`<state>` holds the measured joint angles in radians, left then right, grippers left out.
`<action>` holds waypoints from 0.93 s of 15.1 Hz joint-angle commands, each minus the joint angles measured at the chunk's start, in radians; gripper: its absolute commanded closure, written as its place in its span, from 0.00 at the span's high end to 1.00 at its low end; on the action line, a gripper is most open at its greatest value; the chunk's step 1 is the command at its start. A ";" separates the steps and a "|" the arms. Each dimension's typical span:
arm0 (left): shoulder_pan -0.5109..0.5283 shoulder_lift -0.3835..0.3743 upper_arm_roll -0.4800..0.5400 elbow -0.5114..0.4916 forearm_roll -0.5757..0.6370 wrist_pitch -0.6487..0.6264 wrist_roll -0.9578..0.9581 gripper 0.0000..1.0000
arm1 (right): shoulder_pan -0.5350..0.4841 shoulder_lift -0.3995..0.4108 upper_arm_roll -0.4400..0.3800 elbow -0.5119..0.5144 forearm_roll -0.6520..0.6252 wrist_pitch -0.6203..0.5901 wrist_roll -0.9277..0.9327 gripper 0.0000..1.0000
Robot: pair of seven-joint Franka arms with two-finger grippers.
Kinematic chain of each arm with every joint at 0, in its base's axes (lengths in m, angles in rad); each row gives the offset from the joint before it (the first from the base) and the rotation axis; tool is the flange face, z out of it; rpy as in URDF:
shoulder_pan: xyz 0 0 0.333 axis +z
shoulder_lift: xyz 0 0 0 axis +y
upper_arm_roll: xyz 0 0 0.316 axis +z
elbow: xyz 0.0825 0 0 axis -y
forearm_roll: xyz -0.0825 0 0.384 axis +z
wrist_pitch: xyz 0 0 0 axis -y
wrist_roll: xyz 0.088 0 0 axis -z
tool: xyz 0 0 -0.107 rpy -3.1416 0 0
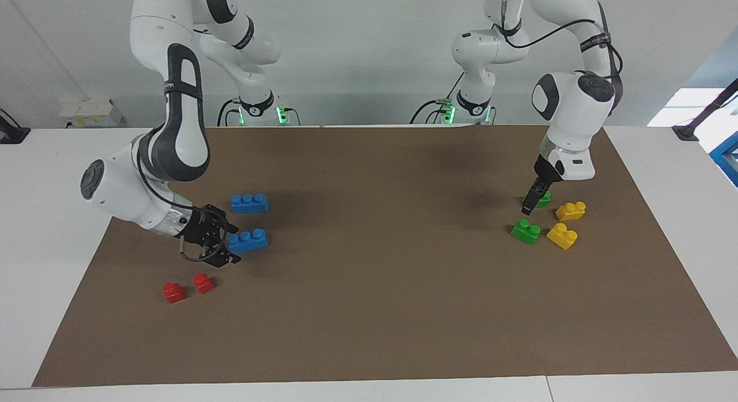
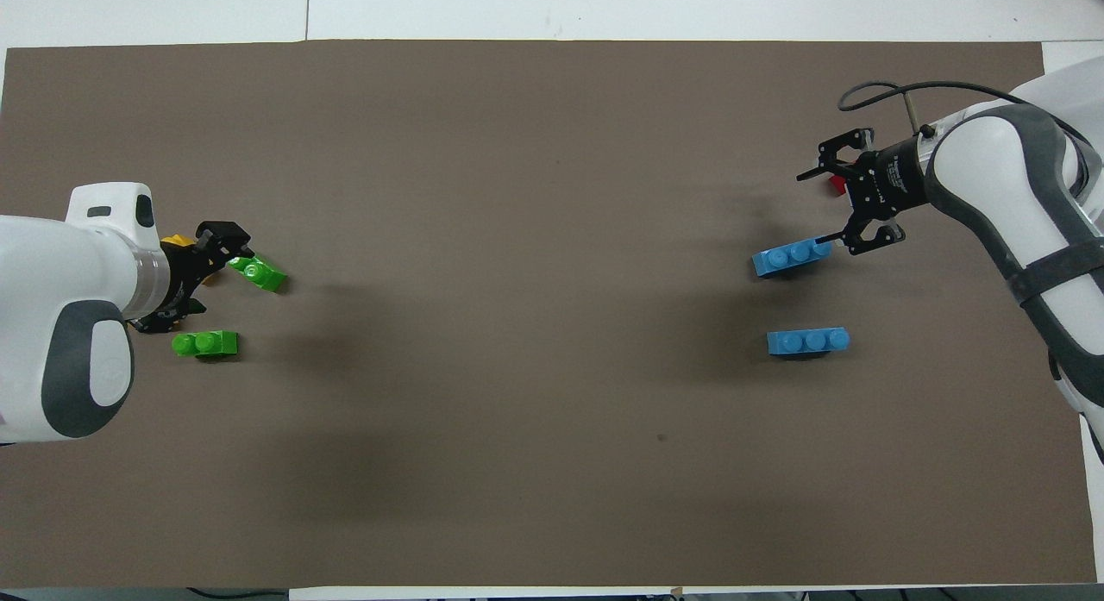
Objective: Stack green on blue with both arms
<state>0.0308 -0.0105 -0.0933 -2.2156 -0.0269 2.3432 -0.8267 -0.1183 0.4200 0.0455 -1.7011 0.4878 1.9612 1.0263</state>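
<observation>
Two blue bricks lie toward the right arm's end. The farther blue brick [image 1: 249, 240] [image 2: 793, 258] lies slightly askew, and my right gripper [image 1: 229, 243] [image 2: 825, 209] is well above the table with its fingers open; I cannot tell if they touch. The nearer blue brick [image 1: 249, 202] [image 2: 808, 341] lies alone. Two green bricks lie toward the left arm's end. My left gripper [image 1: 530, 207] [image 2: 211, 278] hangs open, well above the farther green brick, partly hiding it. The nearer green brick lies free.
Two yellow bricks [image 1: 571, 210] [image 1: 562, 236] lie beside the green ones, toward the table's end. Two small red bricks [image 1: 173, 292] [image 1: 203, 282] lie farther out than the right gripper. All rest on a brown mat [image 1: 369, 310].
</observation>
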 commanded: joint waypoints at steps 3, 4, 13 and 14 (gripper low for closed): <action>0.001 0.090 0.012 0.002 -0.007 0.057 -0.043 1.00 | -0.040 -0.029 0.007 -0.089 0.018 0.002 -0.057 0.92; 0.007 0.098 0.012 0.002 -0.007 0.059 -0.045 1.00 | -0.044 -0.024 0.007 -0.092 0.018 0.004 -0.066 0.92; 0.012 0.181 0.012 0.014 -0.007 0.172 -0.137 1.00 | -0.055 0.008 0.008 -0.138 0.018 0.079 -0.164 0.92; 0.014 0.191 0.012 0.020 -0.007 0.179 -0.137 1.00 | -0.069 0.019 0.008 -0.138 0.018 0.082 -0.182 0.92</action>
<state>0.0384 0.1488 -0.0789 -2.2144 -0.0269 2.4950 -0.9529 -0.1530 0.4318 0.0434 -1.8169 0.4878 2.0154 0.9023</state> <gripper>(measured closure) 0.000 0.097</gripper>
